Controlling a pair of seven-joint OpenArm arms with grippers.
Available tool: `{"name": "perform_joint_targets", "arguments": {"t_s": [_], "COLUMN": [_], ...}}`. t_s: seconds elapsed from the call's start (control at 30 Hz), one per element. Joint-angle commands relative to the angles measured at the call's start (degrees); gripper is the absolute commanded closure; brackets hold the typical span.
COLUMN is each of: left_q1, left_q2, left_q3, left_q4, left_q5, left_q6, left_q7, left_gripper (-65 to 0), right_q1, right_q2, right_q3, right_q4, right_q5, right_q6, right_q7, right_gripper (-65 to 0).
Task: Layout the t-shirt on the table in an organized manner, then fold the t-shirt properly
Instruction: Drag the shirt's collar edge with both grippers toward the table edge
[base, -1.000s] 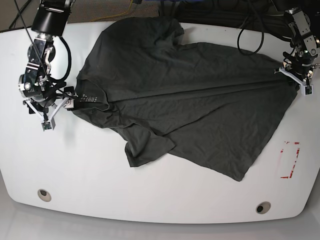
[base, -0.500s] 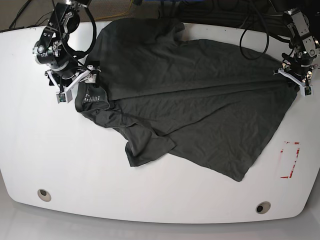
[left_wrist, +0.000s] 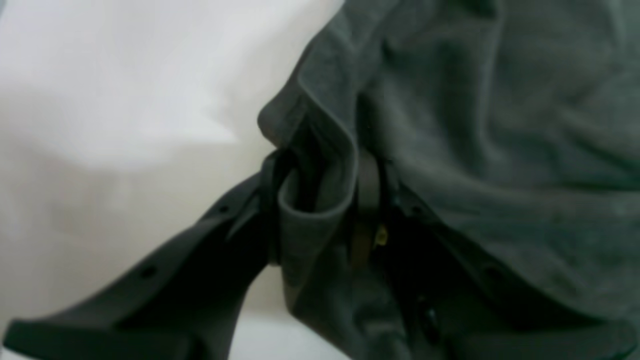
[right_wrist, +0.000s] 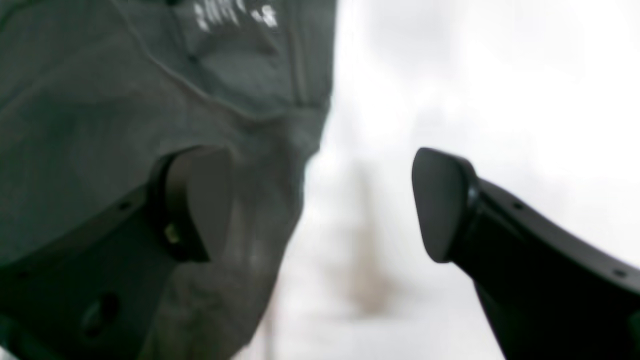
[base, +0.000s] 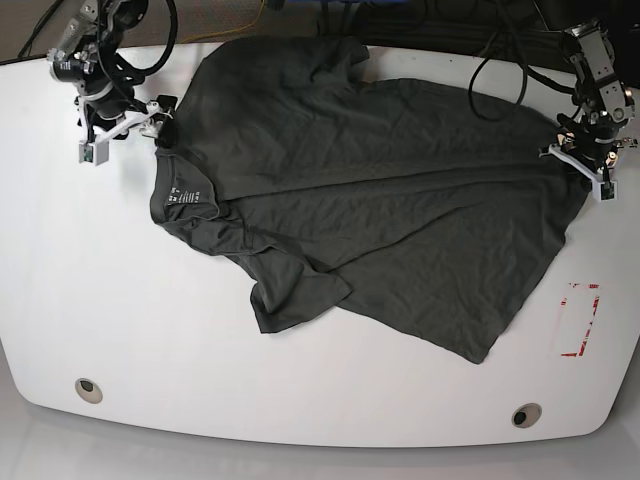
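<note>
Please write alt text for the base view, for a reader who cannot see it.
A dark t-shirt lies spread but wrinkled on a white table. The left gripper pinches its hem; the right gripper hangs open near the collar.

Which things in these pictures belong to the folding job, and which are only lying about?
Belonging to the job:
- dark charcoal-grey soft fabric t-shirt, spread out wrinkled
- large white glossy table
- left gripper, shut on the t-shirt's edge
- right gripper, open at the neck side

Only lying about:
- red tape rectangle mark
- two small round grommets
- black cables behind the table
</note>
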Motion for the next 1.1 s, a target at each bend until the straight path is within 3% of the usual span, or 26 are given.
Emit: {"name": "perform_joint_targets", "arguments": {"t_s": [0.0,0.33,0.77,1.07], "left_q1": [-0.1,-0.2,-0.2,-0.2], "left_q2": [-0.6,-0.6,-0.7,-0.8], "left_q3": [-0.2,-0.2,-0.2,-0.2], "left_q4": [0.4,0.4,0.4,0.4], "left_q5": [0.1,0.1,0.1,0.1], "left_q6": [-0.2,-0.2,-0.2,-0.2], "left_q7": [1.0,1.0,1.0,0.9], "left_gripper": [-15.7,-15.7,-15.7,-15.7], "right_q1": [-1.7,-7.0,-8.1,-10.6], "right_q2": [0.5,-0.7,-2.2,-3.9], "right_q3": [0.7,0.7,0.1,-7.3], "right_q4": [0.8,0.0,-5.3,-5.3], "right_q5": [1.8,6.8,7.1,7.1], "right_q6": [0.3,0.3,0.7,0.7], "right_q7": [0.7,0.6,0.5,0.6], "right_gripper": [-52.9,-52.9,-52.9,-52.9]}}
